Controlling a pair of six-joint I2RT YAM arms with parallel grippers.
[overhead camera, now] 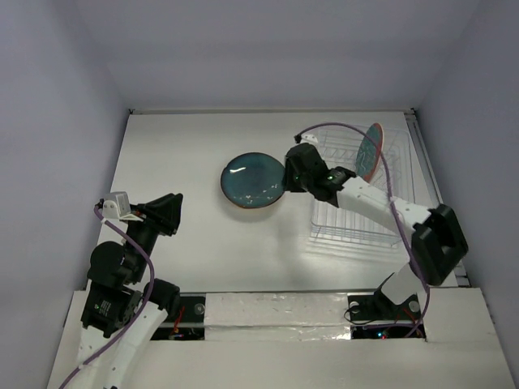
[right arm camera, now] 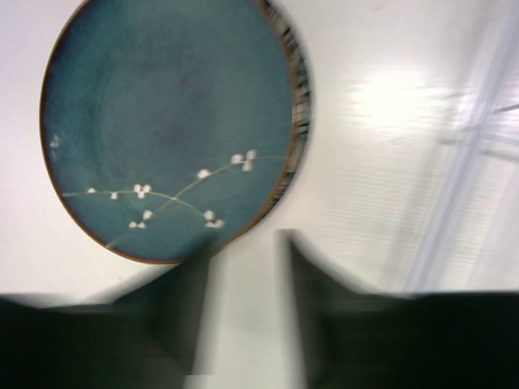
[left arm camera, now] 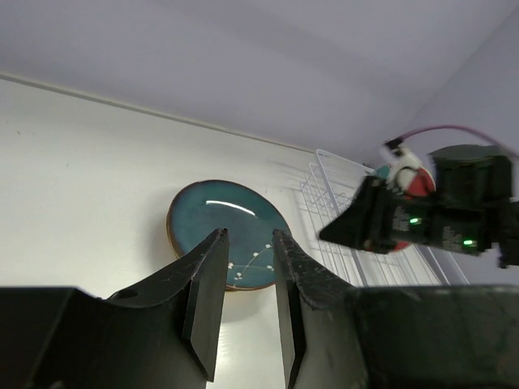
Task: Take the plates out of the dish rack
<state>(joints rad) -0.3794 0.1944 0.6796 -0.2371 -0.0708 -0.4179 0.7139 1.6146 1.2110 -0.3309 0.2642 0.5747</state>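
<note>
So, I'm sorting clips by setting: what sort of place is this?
Probably a robotics lab cell, not a kitchen: plain walls box in a white table, a left arm and right arm sit at its near edge, with a dish rack and teal plate as props.

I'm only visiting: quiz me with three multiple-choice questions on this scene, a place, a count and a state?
1. Plates seen standing in the dish rack: A) one B) three C) five
2. The dark teal plate lies: A) in the rack B) flat on the table C) in a gripper
3. The right gripper is: A) shut on a plate B) open and empty C) out of view
Answers: A, only the red plate stands there; B, it rests left of the rack; B, its jaws are apart, nothing between.
</note>
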